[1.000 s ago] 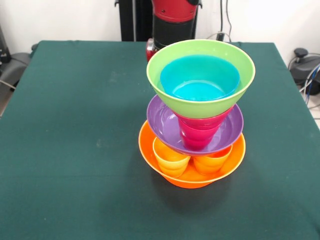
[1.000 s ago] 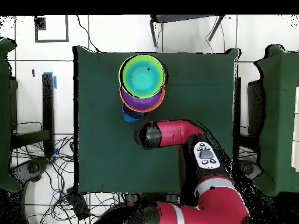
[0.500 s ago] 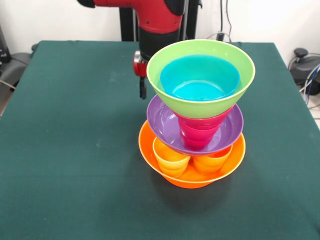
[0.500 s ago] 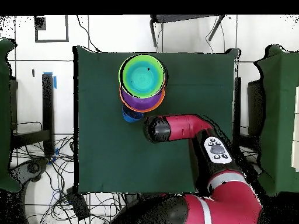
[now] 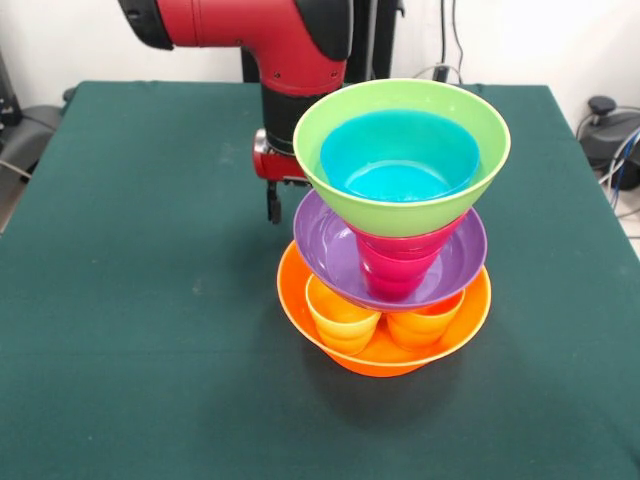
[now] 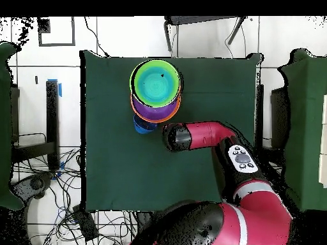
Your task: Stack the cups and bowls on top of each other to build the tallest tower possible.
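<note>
The tower stands mid-table: a big orange bowl (image 5: 455,335) at the base holds a yellow cup (image 5: 340,318) and an orange cup (image 5: 425,325). Above them sit a purple bowl (image 5: 325,250), a red cup (image 5: 398,268), a lime green bowl (image 5: 400,208) and a light blue bowl (image 5: 400,160) nested in it. Seen from overhead, the tower (image 6: 156,86) has a dark blue bowl (image 6: 143,124) on the cloth beside it. My gripper (image 5: 273,203) hangs just behind the tower's left side, partly hidden by the green bowl. The arm's wrist (image 6: 177,137) covers it from overhead.
The green table cloth (image 5: 140,260) spreads wide to the left of and in front of the tower. Dark equipment (image 5: 610,130) sits off the table's right edge. Cables lie on the floor (image 6: 57,191) beside the table.
The arm has swung out from behind the tower. In the front view the gripper has moved left and lower; in the overhead view the wrist has shifted away from the dark blue bowl.
</note>
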### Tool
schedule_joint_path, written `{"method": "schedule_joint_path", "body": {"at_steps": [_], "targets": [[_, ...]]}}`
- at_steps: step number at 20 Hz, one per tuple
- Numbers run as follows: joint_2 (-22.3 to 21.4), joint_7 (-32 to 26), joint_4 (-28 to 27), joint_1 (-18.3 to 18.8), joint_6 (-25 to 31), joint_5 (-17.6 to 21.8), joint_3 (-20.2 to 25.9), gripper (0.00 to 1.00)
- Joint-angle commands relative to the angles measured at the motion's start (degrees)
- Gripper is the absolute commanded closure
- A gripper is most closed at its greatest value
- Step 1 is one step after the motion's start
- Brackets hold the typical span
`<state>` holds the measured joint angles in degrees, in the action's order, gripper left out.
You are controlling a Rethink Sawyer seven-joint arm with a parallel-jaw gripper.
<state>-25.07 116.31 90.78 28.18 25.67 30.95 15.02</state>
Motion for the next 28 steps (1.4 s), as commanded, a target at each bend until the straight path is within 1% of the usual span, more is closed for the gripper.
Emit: {"method": "schedule_joint_path", "body": {"at_steps": [1,6,8,13,17,20,24,28], "targets": [[3.1,-14.7,-5.5,1.7,2.6,6.2,6.3,0.0],[2.5,-14.9,-5.7,2.5,3.1,7.3,6.7,0.0],[2.9,-15.3,-5.8,3.3,3.0,7.8,7.2,0.0],[3.9,-13.6,-6.1,3.2,2.1,9.2,7.2,0.0],[3.8,-10.1,-6.3,1.5,0.7,10.6,5.4,0.0],[5.3,-8.8,-7.1,0.8,0.0,11.0,5.6,0.0],[6.2,-6.4,-8.4,-1.2,-0.1,10.9,4.8,0.0],[7.8,-5.3,-9.8,-2.4,-0.3,10.5,4.5,0.0]]}}
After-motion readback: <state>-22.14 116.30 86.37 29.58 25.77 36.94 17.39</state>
